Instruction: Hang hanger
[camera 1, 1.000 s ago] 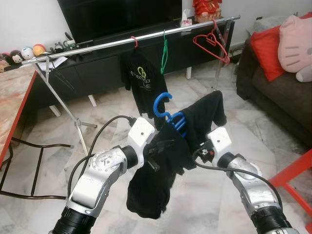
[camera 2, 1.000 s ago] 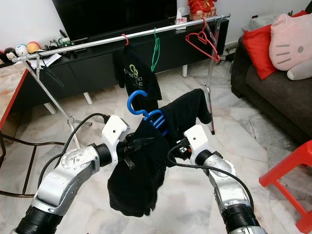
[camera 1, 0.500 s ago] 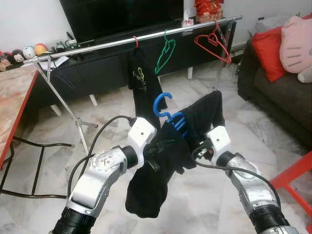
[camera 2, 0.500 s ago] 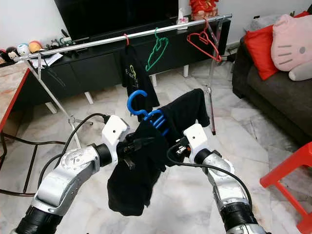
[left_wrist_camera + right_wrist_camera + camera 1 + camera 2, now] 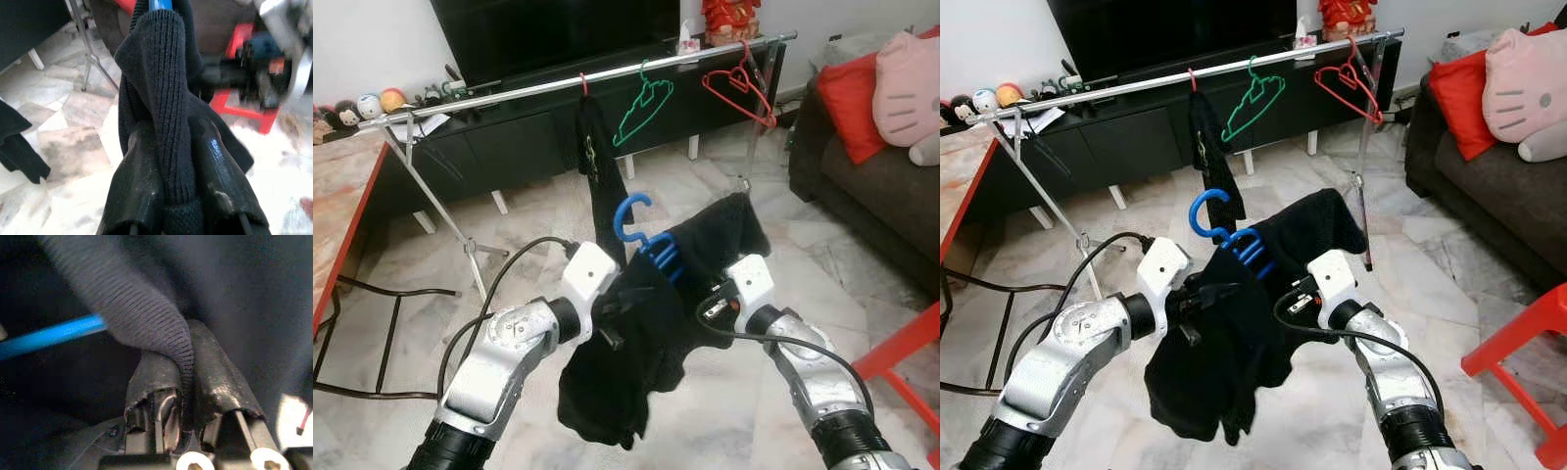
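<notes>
Marble floor, sofa — both tools, left and right, pinch black garment.

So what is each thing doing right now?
Blue hanger: held up between the arms, inside the black garment, hook free, not on the rail.
Black garment: draped on the blue hanger.
Left gripper: shut on the garment.
Right gripper: shut on the garment.
Rail: level.
Green hanger: on the rail, empty, tilted.
Red hanger: on the rail, empty.
</notes>
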Motion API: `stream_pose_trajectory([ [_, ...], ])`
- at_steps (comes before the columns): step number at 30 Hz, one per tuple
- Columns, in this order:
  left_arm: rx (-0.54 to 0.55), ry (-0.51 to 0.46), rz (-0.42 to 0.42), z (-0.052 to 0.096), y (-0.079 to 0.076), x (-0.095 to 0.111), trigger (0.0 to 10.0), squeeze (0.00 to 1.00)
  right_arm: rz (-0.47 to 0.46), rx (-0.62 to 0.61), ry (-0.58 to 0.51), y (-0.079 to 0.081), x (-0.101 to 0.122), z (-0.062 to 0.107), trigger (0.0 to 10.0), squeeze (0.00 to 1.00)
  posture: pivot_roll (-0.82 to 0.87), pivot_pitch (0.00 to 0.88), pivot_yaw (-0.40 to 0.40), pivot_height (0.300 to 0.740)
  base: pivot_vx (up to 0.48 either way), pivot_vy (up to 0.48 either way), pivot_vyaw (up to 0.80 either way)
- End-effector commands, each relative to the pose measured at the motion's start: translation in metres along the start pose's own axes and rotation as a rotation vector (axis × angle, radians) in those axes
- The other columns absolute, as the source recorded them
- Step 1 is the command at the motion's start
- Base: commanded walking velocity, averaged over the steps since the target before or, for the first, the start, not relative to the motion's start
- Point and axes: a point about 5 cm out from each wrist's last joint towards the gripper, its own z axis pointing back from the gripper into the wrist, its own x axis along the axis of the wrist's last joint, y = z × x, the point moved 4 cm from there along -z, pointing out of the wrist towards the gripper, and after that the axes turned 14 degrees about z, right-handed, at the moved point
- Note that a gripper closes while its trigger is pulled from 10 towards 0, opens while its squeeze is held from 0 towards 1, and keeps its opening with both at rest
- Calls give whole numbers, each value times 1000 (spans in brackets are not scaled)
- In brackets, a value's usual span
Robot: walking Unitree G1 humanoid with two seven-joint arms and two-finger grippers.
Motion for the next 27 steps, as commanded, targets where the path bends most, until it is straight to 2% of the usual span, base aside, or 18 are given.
stream_pose_trajectory([
  [1,36,11,-38,7,9,-1,10000,0,26,12,-26,-1,8,-5,0,0,-170,0,105,740,0,0,0],
  [4,66,42,-49,13,16,-9,10000,0,34,15,-20,-2,8,-4,0,0,-169,0,103,740,0,0,0],
  [7,106,122,-87,27,27,-26,10000,0,57,31,0,-2,5,-3,0,0,-167,0,98,740,0,0,0],
  [9,107,139,-96,31,29,-29,10000,0,59,36,3,-2,4,-3,0,0,-166,0,97,740,0,0,0],
  [14,86,274,-180,52,39,-43,10000,0,82,58,19,-2,2,-3,0,0,-159,0,93,740,0,0,0],
  [15,86,274,-180,52,39,-43,10000,0,82,58,19,-2,2,-3,0,0,-159,0,93,740,0,0,0],
  [17,55,339,-209,63,42,-51,10000,0,105,82,32,-1,1,-4,0,0,-156,0,91,740,0,0,0],
  [21,37,364,-227,72,45,-52,10000,0,123,112,66,1,-4,-5,0,0,-151,0,86,740,0,0,0],
  [27,-83,408,-247,91,37,-50,10000,0,138,144,165,4,-23,-1,0,0,-143,0,74,740,0,0,0],
])
